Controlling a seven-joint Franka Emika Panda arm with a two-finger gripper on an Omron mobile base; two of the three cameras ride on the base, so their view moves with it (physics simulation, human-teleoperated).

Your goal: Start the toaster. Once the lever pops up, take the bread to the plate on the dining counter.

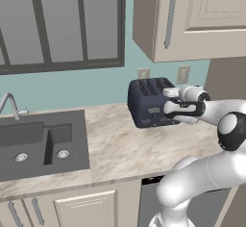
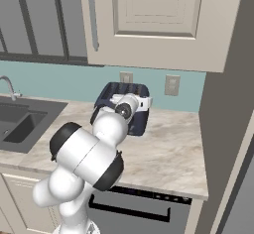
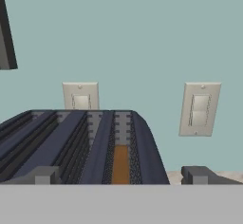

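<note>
The dark navy toaster stands on the marble worktop against the teal wall; it also appears in the right base view. My gripper hovers at its front right end, just above the face, and it is open. In the hand view the toaster fills the lower left, and my gripper has its fingertips spread wide with nothing between them. A tan-brown edge of the bread sits low in the rightmost slot. The plate and the dining counter are out of view.
A dark sink with a faucet lies to the left in the worktop. Two wall outlets sit behind the toaster. An upper cabinet hangs overhead, and a tall panel bounds the right.
</note>
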